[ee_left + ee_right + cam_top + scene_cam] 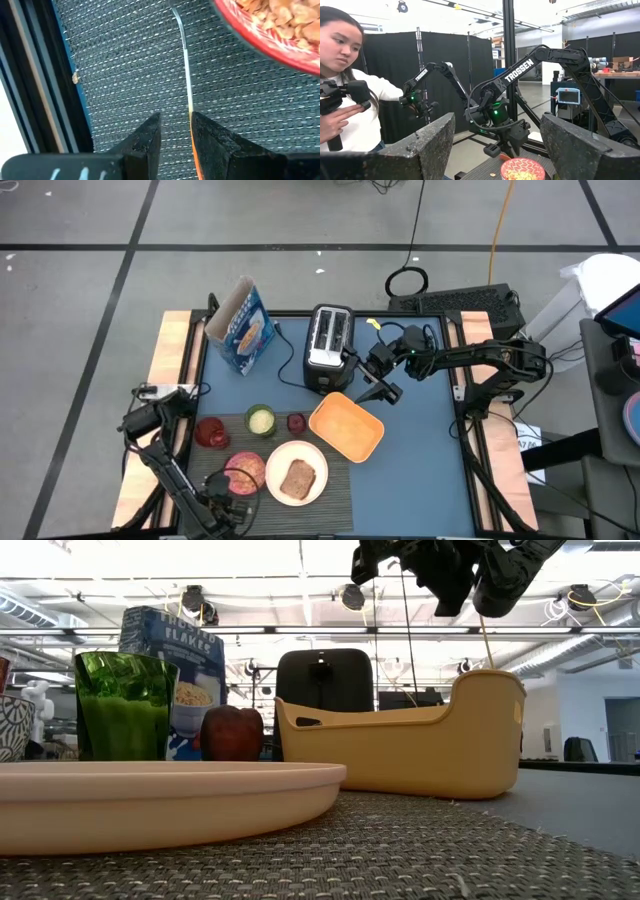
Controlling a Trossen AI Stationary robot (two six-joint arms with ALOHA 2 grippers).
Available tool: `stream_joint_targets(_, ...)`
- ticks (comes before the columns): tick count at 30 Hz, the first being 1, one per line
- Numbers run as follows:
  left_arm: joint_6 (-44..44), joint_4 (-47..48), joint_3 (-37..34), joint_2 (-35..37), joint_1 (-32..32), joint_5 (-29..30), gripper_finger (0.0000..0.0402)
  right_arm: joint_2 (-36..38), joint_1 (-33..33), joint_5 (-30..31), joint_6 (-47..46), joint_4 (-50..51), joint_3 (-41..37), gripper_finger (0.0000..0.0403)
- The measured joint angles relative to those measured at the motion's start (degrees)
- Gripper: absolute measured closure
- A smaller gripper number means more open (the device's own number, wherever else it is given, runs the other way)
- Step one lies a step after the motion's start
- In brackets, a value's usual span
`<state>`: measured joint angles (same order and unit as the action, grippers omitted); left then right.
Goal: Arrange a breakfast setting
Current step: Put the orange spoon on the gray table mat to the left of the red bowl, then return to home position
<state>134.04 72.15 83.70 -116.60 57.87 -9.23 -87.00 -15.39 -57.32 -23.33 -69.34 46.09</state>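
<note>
Low at the near edge of the dark ribbed placemat [340, 485], the left end effector [175, 131] hovers part open over the red-handled metal spoon [186, 75] beside the pink bowl [270, 30]; the right end effector [497, 145] hangs spread above the yellow plastic basket [346, 426]; the toast slice [297, 479] lies on the round white plate [275, 465].

A grey floor [300, 220] crossed by dark lines, with cables trailing over it, surrounds the blue-topped surface [420, 440], while behind it black curtains [385, 75] hang beneath a white ceiling [250, 590] with pipes and bright lights.
</note>
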Motion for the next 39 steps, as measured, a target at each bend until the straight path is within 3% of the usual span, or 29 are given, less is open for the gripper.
stream_joint_targets(14,0.79,-1.77,-2.67,0.27,0.08,-2.25,0.0286,0.00,0.01,0.00,0.00,0.00,0.00,0.0121)
stream_joint_targets(21,-0.01,-1.28,-2.67,4.09,0.69,-1.50,0.0286,0.00,0.01,0.00,0.00,0.00,0.00,0.0121)
stream_joint_targets(31,-8.38,-2.10,-2.67,17.81,2.49,17.04,0.0286,0.00,-0.01,0.07,0.00,0.00,0.00,0.0121)
stream_joint_targets(39,-25.17,-1.97,-2.64,28.39,-0.22,42.20,0.0286,0.00,0.01,0.13,0.00,0.00,0.00,0.0121)
